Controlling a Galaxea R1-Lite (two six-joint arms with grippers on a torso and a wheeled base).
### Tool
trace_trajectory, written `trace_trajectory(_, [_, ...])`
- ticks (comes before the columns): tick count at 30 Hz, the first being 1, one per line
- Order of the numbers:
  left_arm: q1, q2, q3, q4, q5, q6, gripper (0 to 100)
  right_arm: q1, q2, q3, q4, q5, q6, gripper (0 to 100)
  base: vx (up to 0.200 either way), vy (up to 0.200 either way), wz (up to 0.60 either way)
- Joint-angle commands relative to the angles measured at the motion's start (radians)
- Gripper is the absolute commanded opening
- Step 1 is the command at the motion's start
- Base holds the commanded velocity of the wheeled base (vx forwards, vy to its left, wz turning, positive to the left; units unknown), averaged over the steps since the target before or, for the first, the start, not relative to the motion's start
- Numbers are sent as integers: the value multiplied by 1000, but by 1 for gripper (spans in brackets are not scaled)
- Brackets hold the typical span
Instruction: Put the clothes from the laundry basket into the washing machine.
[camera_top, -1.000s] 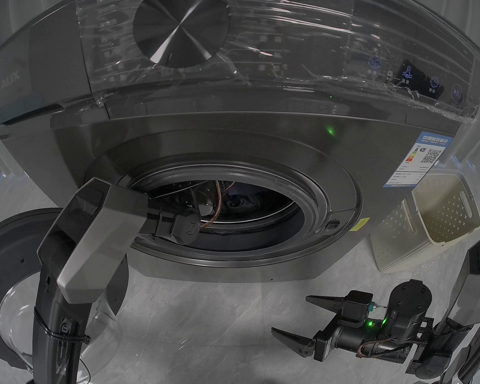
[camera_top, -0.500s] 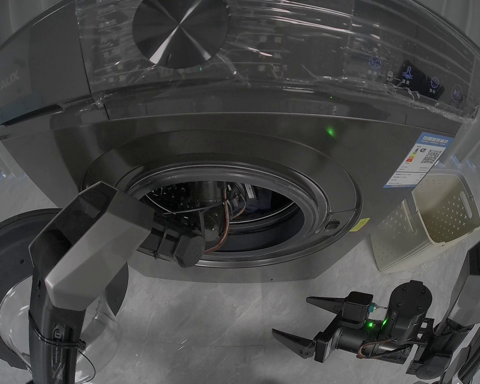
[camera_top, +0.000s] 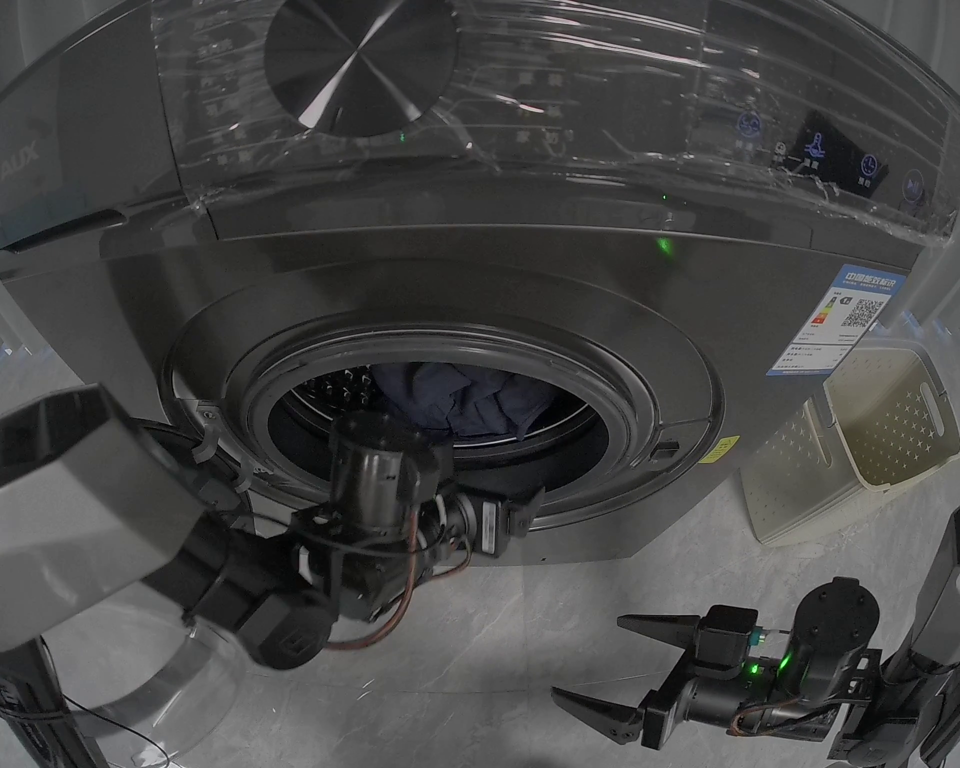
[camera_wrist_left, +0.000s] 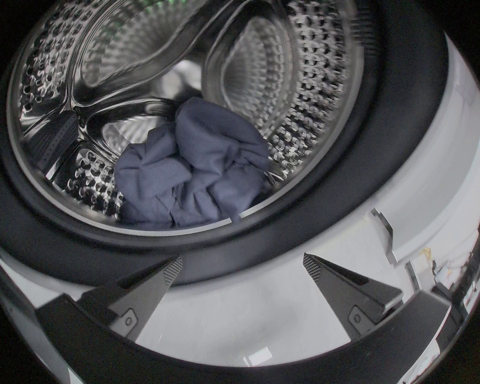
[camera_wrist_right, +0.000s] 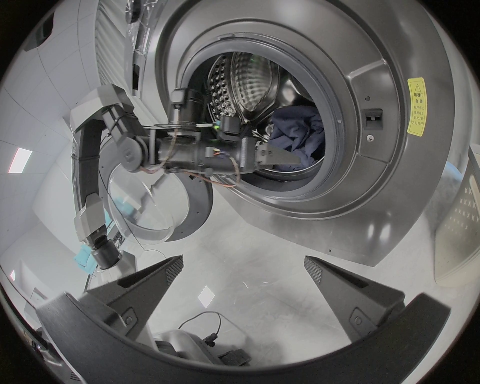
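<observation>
While blue clothes lay in the drum, the left gripper stood spread and empty at its six o'clock rim; a straight retreat clear of the seal was advisable.

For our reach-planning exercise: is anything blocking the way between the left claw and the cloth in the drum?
Nothing visible. The open left claw faces the cloth through the open mouth of the washer.

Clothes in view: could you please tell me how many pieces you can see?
1: a crumpled dark blue garment lies in the washing machine drum. More pieces may be bunched inside that heap; the laundry basket on the floor shows none.
</observation>
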Motion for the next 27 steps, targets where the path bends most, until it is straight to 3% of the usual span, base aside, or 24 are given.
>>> trace_trajectory(1, [-141, -296, 300, -7, -34, 25, 100, 91, -124, 61, 2, -5, 8, 100, 0, 0, 0])
trace_trajectory(4, [-157, -392, 399, -4, -69, 36, 100, 82, -166, 60, 0, -2, 13, 100, 0, 0, 0])
trace_trajectory(9, [-171, -506, 518, -5, -77, 37, 100, 37, -220, 60, 2, -5, 11, 100, 0, 0, 0])
trace_trajectory(16, [-157, -701, 636, -4, -80, 34, 100, -46, -339, 61, 19, -14, 8, 100, -200, 0, 0])
trace_trajectory(18, [-142, -782, 653, -2, -75, 30, 100, -62, -384, 61, 27, -54, 10, 100, -200, 0, 0])
trace_trajectory(21, [-68, -906, 685, 24, -75, 37, 100, -82, -457, 61, 65, -116, 8, 100, -200, 0, 0])
trace_trajectory(24, [-47, -948, 695, 39, -74, 43, 100, -102, -486, 61, 89, -128, 10, 100, -200, 0, 0])
trace_trajectory(25, [51, -1089, 698, 119, -74, 100, 100, -170, -598, 61, 218, -134, 5, 100, -200, 0, 0])
trace_trajectory(27, [113, -1179, 690, 199, -77, 122, 100, -224, -677, 61, 335, -125, -1, 100, -200, 0, 0])
